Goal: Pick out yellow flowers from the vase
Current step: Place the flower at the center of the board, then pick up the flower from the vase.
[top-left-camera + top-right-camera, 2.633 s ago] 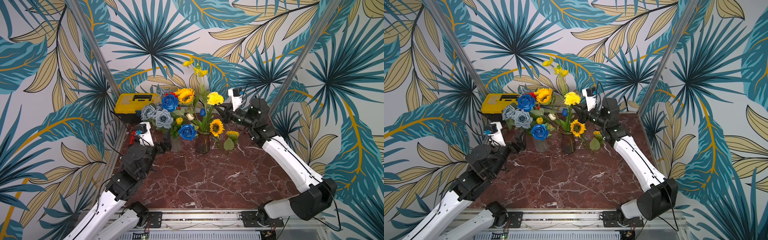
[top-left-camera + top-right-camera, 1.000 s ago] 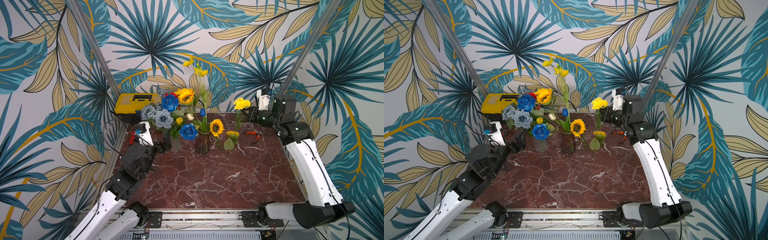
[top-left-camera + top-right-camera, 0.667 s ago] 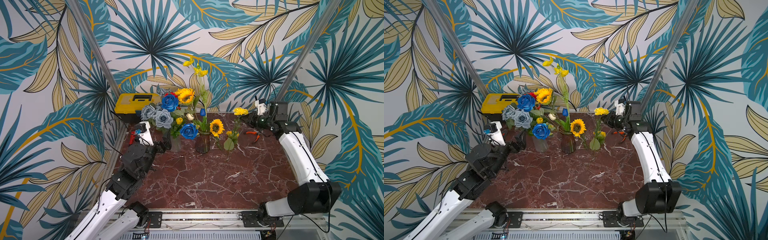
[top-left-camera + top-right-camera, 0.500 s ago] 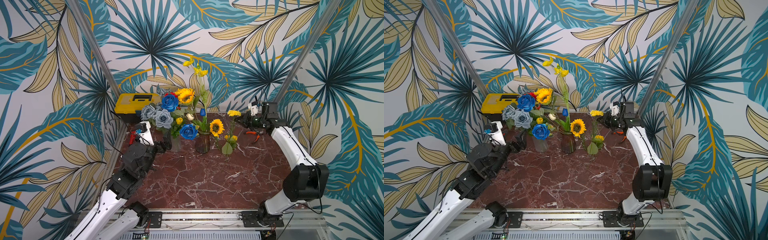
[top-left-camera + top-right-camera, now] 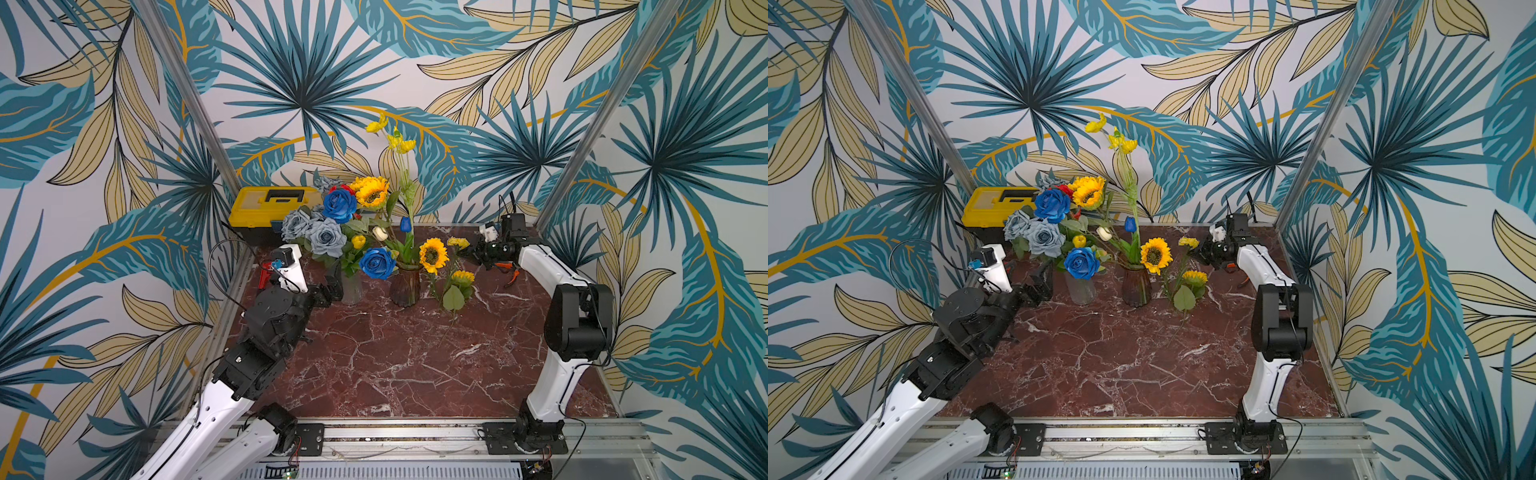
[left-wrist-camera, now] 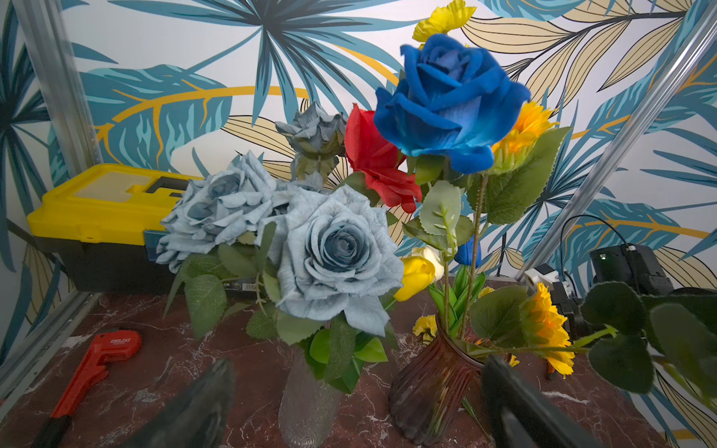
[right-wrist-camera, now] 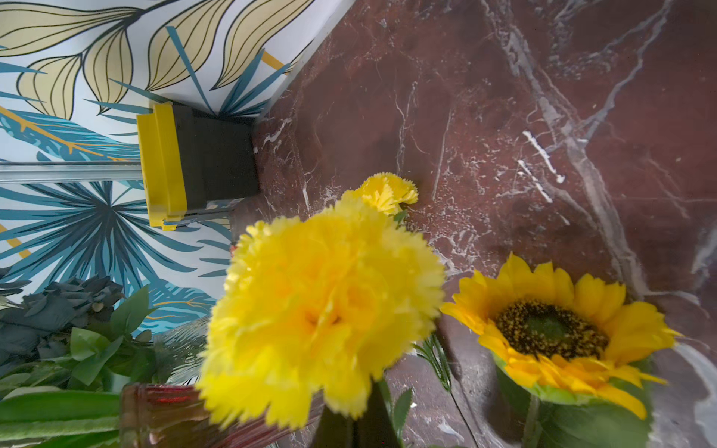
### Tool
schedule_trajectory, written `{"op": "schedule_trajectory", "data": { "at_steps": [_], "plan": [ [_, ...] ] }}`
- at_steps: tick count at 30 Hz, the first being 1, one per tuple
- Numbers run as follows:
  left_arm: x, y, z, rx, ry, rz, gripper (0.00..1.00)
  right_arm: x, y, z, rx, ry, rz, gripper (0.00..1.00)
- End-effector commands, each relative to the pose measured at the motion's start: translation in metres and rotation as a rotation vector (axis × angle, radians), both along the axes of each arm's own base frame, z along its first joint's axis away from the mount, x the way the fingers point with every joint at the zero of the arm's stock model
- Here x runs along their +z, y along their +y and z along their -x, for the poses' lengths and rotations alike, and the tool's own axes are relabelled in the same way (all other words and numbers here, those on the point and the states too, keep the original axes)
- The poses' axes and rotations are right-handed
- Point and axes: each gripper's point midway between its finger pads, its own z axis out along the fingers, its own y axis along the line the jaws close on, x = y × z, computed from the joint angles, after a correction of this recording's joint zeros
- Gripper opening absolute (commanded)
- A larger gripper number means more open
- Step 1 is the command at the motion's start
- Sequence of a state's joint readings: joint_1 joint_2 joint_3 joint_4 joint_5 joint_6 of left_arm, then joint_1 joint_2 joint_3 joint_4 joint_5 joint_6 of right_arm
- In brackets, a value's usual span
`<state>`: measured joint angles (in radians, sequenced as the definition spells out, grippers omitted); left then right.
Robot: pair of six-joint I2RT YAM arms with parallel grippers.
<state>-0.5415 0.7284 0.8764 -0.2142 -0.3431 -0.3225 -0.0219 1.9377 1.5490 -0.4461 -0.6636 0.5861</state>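
Right gripper (image 5: pixel 474 252) is clenching on what I'm judging to be the stem of a yellow pompom flower (image 5: pixel 457 242). It is hanging low over the back right of the marble table (image 5: pixel 395 365), near the orange-handled pliers (image 5: pixel 510 272) and apart from the brown vase (image 5: pixel 405 286). Left gripper (image 5: pixel 332 286) is hanging wide open and empty, just beside the clear vase (image 5: pixel 352 286) of grey roses (image 5: pixel 326 237).

I'm expecting these stems to be light in the hand, with soft fabric petals that crush, a thin springy stalk, and leaves that snag on neighbours. So I'm taking hold on bare stem below the head, never on the bloom, and drawing straight up.

Moving outward, a small sunflower (image 5: pixel 462 276) is lying out on the marble beside the brown vase, as far as I can tell. The yellow flowers not yet out are a leaning sunflower (image 5: pixel 433 255) at the brown vase's mouth, a taller sunflower (image 5: pixel 372 192), a poppy spray (image 5: pixel 392 139) reaching highest, and a yellow bud (image 5: pixel 358 241) among the leaves.

The right wrist view is filling with the pompom's frilled head. It is also showing a second, smaller pompom head (image 7: pixel 388 192) beyond it, and the dark jaw tips at the bottom edge. Both top views are giving me the arm's place over the table, though the grip is too small to read there. The left wrist view is showing the red wrench (image 6: pixel 97 357) near the yellow toolbox (image 6: pixel 101 205).
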Motion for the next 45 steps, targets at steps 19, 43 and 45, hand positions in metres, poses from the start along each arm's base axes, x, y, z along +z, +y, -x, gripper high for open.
{"op": "schedule_trajectory", "data": {
  "at_steps": [19, 43, 45],
  "plan": [
    [0.003, -0.002, -0.003, -0.012, -0.006, 0.003, 0.99, 0.011, -0.017, 0.008, -0.015, -0.034, 0.126, 0.46],
    [-0.027, 0.026, -0.016, 0.091, 0.063, 0.038, 0.99, 0.123, 0.037, 0.110, -0.021, -0.763, 0.280, 0.79],
    [-0.033, 0.030, -0.018, 0.094, 0.075, 0.048, 0.99, 0.121, 0.045, 0.116, -0.001, -0.798, 0.297, 0.82]
  ]
}}
